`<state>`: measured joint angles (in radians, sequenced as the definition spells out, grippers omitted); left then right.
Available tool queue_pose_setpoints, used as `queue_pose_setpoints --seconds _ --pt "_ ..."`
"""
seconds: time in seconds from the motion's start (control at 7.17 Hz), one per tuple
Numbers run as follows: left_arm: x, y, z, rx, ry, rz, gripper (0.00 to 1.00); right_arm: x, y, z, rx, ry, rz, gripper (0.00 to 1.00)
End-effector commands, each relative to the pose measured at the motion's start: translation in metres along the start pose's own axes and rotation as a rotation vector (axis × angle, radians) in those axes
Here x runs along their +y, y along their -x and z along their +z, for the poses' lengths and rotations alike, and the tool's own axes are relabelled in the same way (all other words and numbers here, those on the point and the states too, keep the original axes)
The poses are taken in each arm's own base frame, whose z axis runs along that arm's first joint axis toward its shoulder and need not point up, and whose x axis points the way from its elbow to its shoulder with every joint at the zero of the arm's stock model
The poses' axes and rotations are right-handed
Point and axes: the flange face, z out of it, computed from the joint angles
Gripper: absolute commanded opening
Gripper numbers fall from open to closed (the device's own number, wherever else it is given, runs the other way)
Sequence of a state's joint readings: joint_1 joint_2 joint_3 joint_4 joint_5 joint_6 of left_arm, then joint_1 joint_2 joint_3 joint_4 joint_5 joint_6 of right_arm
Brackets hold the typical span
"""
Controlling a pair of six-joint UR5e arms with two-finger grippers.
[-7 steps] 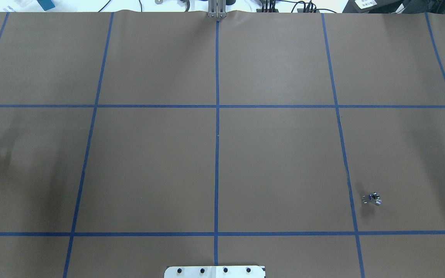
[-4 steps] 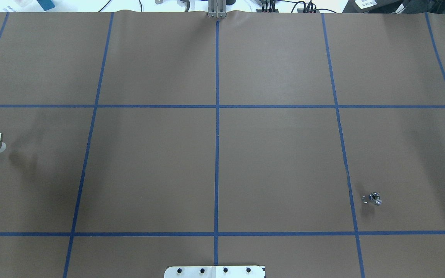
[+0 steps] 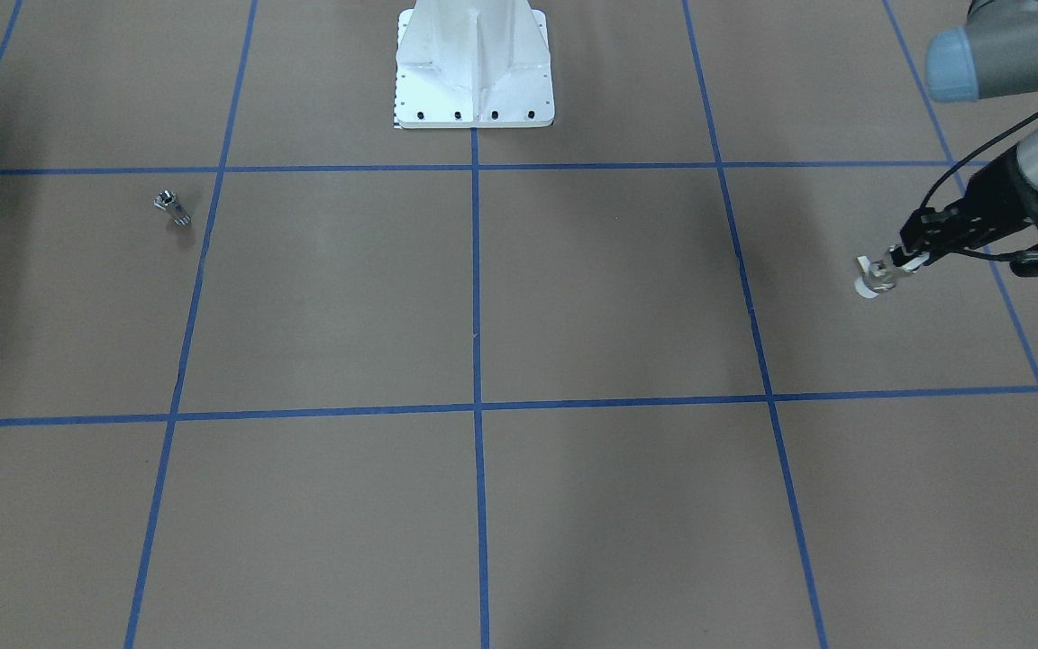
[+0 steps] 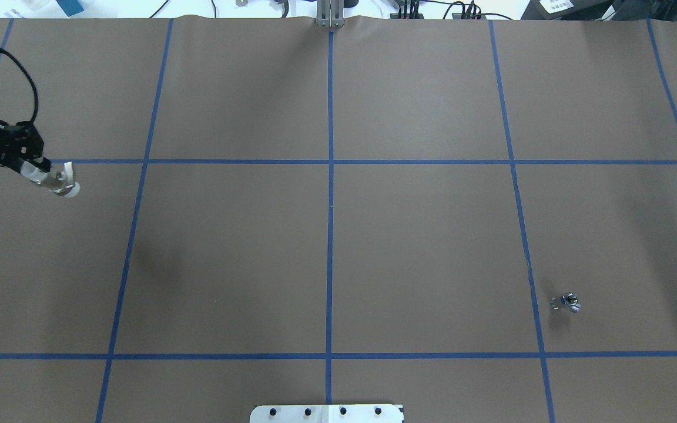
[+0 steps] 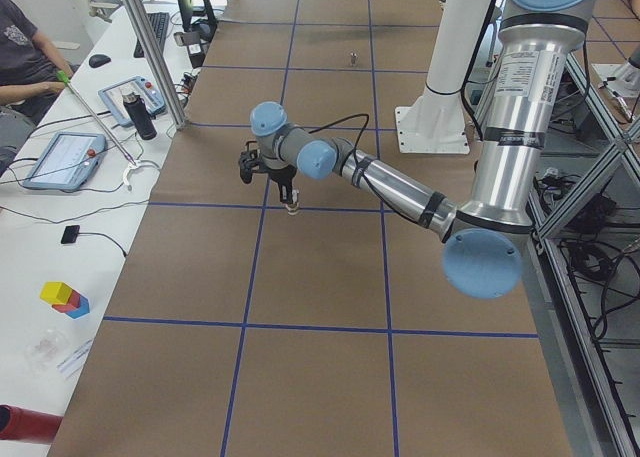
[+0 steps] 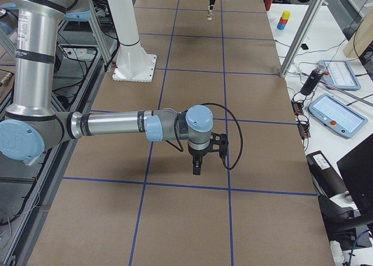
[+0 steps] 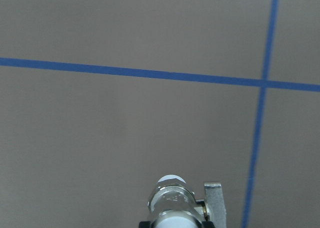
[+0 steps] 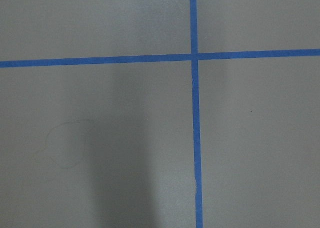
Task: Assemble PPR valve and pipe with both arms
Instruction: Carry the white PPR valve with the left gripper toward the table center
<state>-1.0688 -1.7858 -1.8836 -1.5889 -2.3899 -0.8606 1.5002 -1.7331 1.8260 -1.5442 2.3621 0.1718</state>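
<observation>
My left gripper [image 4: 42,174] is shut on the PPR valve [image 4: 63,185], a stubby fitting with white ends, a silvery middle and a flat side tab. It holds the valve above the table's left part. The valve also shows in the front-facing view [image 3: 874,278], the left side view [image 5: 291,210] and the left wrist view [image 7: 172,200]. The pipe [image 4: 566,302], a small silvery piece, lies alone on the table's right part, as the front-facing view [image 3: 172,205] also shows. My right gripper [image 6: 197,168] hangs above the table in the right side view only; I cannot tell whether it is open.
Brown paper with a blue tape grid [image 4: 330,176] covers the table. The white robot base [image 3: 474,63] stands at the near edge. An operators' desk with tablets [image 5: 60,157], a metal post [image 5: 150,57] and a seated person [image 5: 20,47] lie beyond the far edge.
My left gripper has carried the valve from the overhead view's left edge to the right and toward the table's far side. The pipe has not moved.
</observation>
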Motion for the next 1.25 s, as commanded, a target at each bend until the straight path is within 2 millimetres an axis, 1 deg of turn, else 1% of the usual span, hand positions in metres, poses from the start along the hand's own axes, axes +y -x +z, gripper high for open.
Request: queue_pose_setpoints --seconds 0.0,0.14,0.28,0.42,0.56,0.7,0.84,0.98,1.12 --pt "0.043 -0.154 0.044 0.006 0.044 -0.106 0.00 0.000 -0.002 0.001 0.002 0.003 0.009 0.99" --pt "0.050 -0.225 0.054 -0.060 0.002 -0.137 0.00 0.000 -0.002 0.002 0.002 0.004 0.010 0.99" --pt "0.057 -0.274 0.068 -0.073 0.014 -0.211 0.00 0.000 -0.003 0.003 0.002 0.006 0.013 0.99" --pt "0.054 -0.312 0.079 -0.077 -0.006 -0.259 0.00 0.000 -0.003 0.003 0.002 0.006 0.014 0.99" --pt "0.059 -0.370 0.113 -0.094 -0.049 -0.309 0.00 0.000 -0.002 0.003 0.001 0.007 0.013 0.99" --pt "0.040 -0.414 0.130 -0.085 -0.066 -0.379 0.00 0.000 -0.002 0.003 0.001 0.007 0.013 0.99" --pt "0.041 -0.437 0.151 -0.097 -0.061 -0.431 0.00 0.000 -0.002 0.003 0.001 0.007 0.013 0.99" --pt "0.038 -0.449 0.155 -0.092 -0.079 -0.480 0.00 0.000 -0.002 0.003 0.001 0.007 0.013 0.99" --pt "0.048 -0.451 0.165 -0.102 -0.081 -0.497 0.00 0.001 -0.003 0.004 0.001 0.010 0.015 0.99"
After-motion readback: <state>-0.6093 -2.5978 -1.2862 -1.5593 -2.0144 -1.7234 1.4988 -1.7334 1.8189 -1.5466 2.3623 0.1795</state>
